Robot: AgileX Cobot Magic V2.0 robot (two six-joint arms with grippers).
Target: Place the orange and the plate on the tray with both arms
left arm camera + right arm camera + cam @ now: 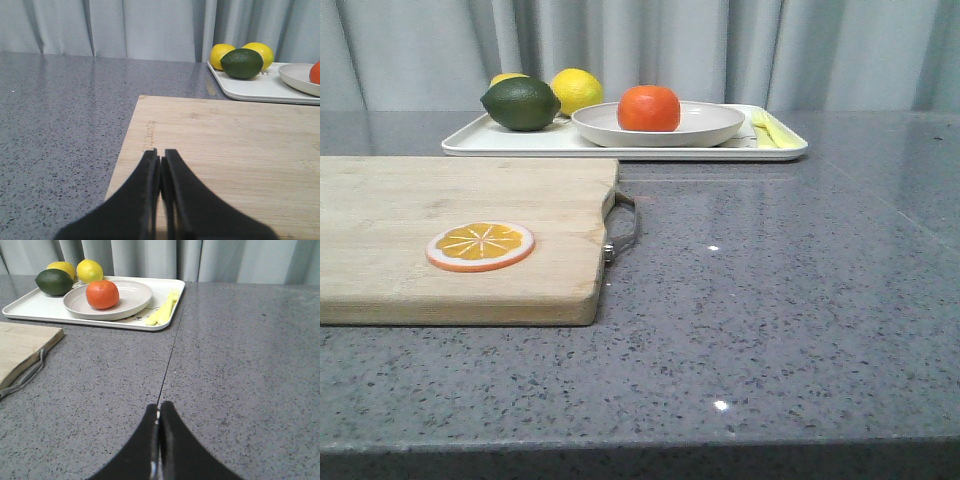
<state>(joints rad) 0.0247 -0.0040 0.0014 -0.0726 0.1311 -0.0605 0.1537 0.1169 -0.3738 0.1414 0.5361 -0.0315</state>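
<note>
A speckled grey stone-look tabletop (790, 300) runs back to pale grey curtains (650, 45). On its near left part lies a pale wooden cutting board (450, 235) with a metal handle loop (625, 228) at its right end; faint lettering is stamped along one edge of the board in the left wrist view, too small to read. At the far side sits the flat rectangular white tray (480, 138) with rounded corners and a low rim. A line drawing shows on it beside the plate in the right wrist view, mostly hidden.

On the tray rests the wide, shallow, matte off-white round plate (710, 125) with a raised rim. In the plate, left of its centre, sits the whole round bright-orange fruit (648, 108), slightly flattened, with a glossy skin. Left of the plate, also on the tray, a dark green lime (521, 103) lies in front of two yellow lemons (577, 90). A pale yellow plastic fork (162, 310) lies at the tray's right end.

A flat orange slice disc (480, 246) with a white rim lies on the board.

The left gripper (161, 156) hangs over the board, black fingers pressed together with nothing between them. The right gripper (158, 407) hangs over bare tabletop, likewise clenched and empty.
</note>
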